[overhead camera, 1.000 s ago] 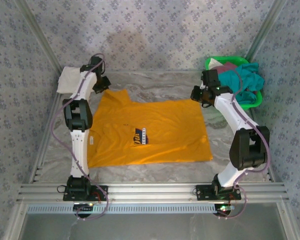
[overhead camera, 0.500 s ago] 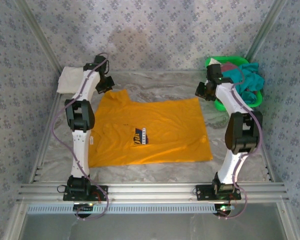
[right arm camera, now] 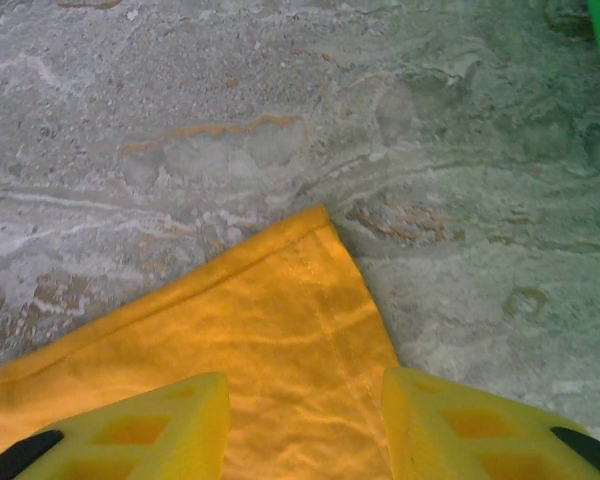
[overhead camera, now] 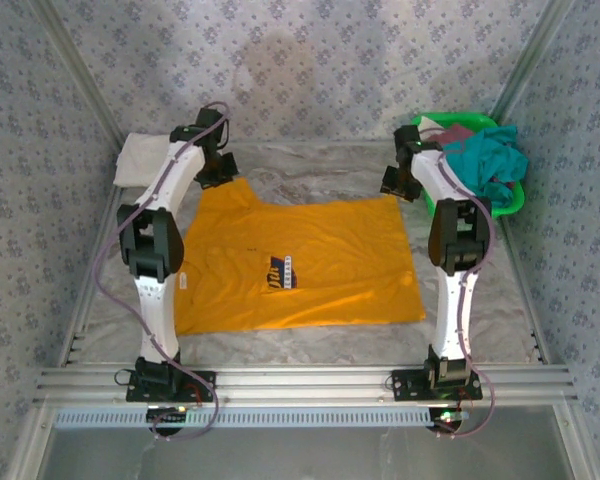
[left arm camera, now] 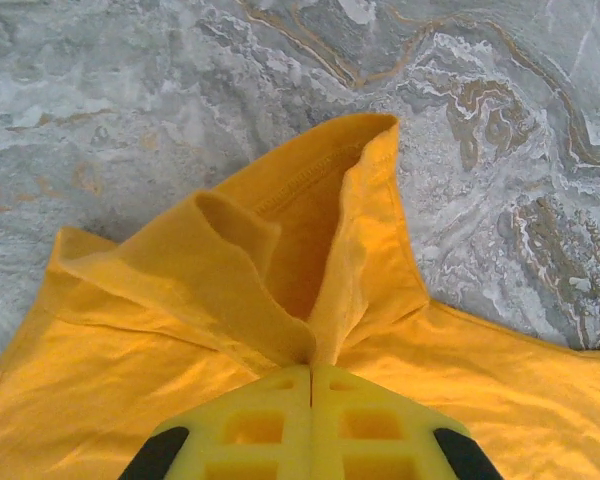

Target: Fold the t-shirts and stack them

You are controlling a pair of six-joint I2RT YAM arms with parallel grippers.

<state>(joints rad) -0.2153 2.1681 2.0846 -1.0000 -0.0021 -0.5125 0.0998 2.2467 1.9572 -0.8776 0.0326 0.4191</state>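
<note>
Two arms are stretched out to the far edge of the orange t-shirt (overhead camera: 310,265), one at each far corner. From my end the shirt lies spread mostly flat in the middle of the marbled table (overhead camera: 320,165), navy-and-white print (overhead camera: 280,273) facing up.

The left gripper (left arm camera: 310,372) is on the far-left sleeve. In the wrist view its yellow fingers (left arm camera: 250,430) are pressed together, with a bunched ridge of orange cloth running into the seam between them, so it is clamped on the sleeve. The sleeve is puckered and lifted, hem open toward the table.

The right gripper (right arm camera: 302,380) is over the far-right hem corner. Its fingers (right arm camera: 140,430) are spread apart with the corner lying flat between them, gripping nothing. I cannot tell if the tips touch the cloth.

A white t-shirt (overhead camera: 138,160) sits folded at the far-left edge, just beside the left arm. The green basket (overhead camera: 508,203) is at far right, with a teal t-shirt (overhead camera: 490,158) spilling over its rim and a maroon t-shirt (overhead camera: 456,132) behind it.
</note>
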